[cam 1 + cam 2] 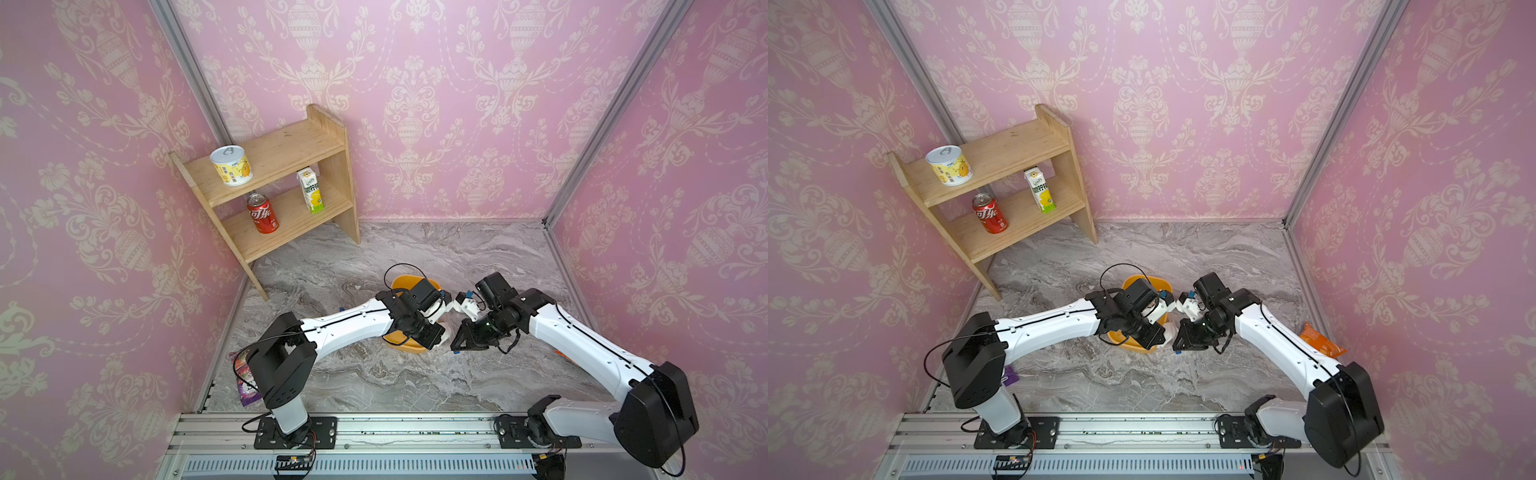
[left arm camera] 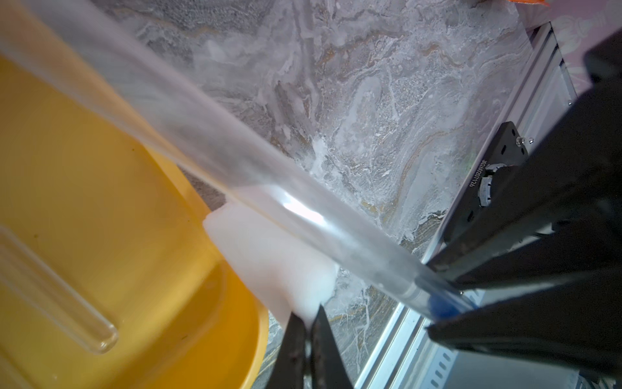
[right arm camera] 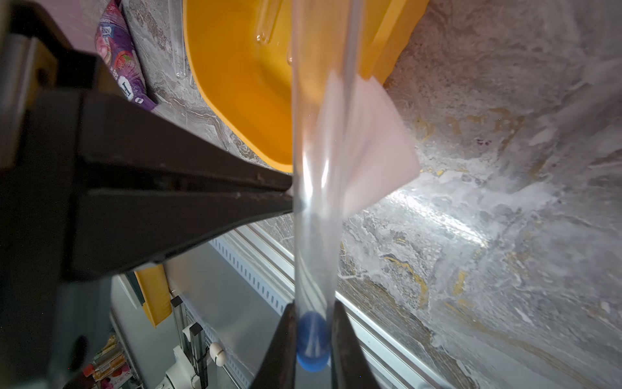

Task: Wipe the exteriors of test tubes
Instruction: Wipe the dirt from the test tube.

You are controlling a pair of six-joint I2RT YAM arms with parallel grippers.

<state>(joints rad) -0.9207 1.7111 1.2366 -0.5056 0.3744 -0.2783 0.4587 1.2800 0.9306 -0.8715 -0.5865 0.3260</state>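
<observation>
My right gripper (image 3: 313,323) pinches the tube (image 3: 313,202) at its blue cap (image 3: 313,340), a finger on each side, so the capped end hangs just outside the bin (image 2: 101,202) and the clear body slants away over the bin's rim, off the table (image 2: 387,118). My left gripper (image 2: 308,315) has its fingers pressed together on one edge of the white pad (image 2: 269,256). The pad stands out from them just beside the bin's rim and lies against the tube's side; it is blurred in the right wrist view, so I cannot tell how firmly it touches. Inside the bin a second tube (image 2: 57,289) lies on the yellow floor, round end showing. A purple packet (image 3: 117,57) lies by the wall on my left arm's side, and an orange packet (image 1: 1320,340) well apart from the bin on my right arm's side. A wooden shelf (image 1: 291,166) stands well beyond the bin, in the corner, with a yellow can (image 1: 231,166), a red can (image 1: 262,214) and a carton (image 1: 311,189) on it
</observation>
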